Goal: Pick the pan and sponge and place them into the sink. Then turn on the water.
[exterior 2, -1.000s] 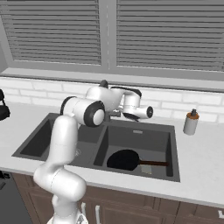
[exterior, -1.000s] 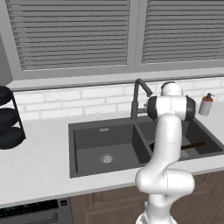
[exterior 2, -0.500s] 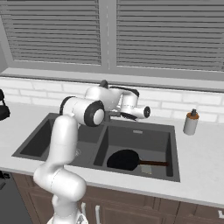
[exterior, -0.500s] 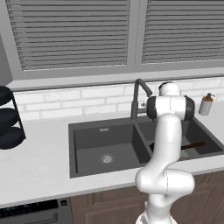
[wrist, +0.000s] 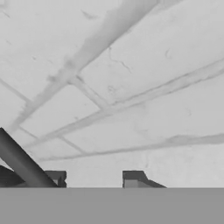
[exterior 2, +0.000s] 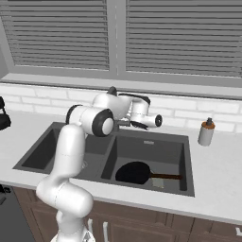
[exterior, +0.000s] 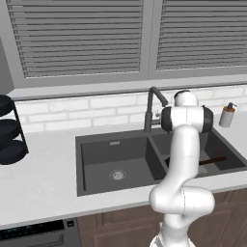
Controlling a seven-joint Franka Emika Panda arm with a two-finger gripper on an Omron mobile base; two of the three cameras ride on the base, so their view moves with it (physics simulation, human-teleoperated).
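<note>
The dark round pan (exterior 2: 134,172) lies in the right basin of the sink (exterior 2: 149,142), its brown handle (exterior: 212,160) pointing right. A small pale block, the sponge (exterior 2: 159,183), rests beside that handle. My gripper (wrist: 94,178) is up at the back of the sink by the faucet (exterior: 153,103), facing the white tiled wall. Its two fingertips (wrist: 133,176) stand a little apart, with wall showing between them. A dark slanted bar of the faucet (wrist: 22,164) passes close by the left tip. No water runs.
A soap dispenser (exterior 2: 206,132) stands on the counter right of the sink. A black wire rack (exterior: 7,130) is at the far left. The window sill and blinds run above the tiled backsplash. The left basin (exterior: 116,161) has a round drain.
</note>
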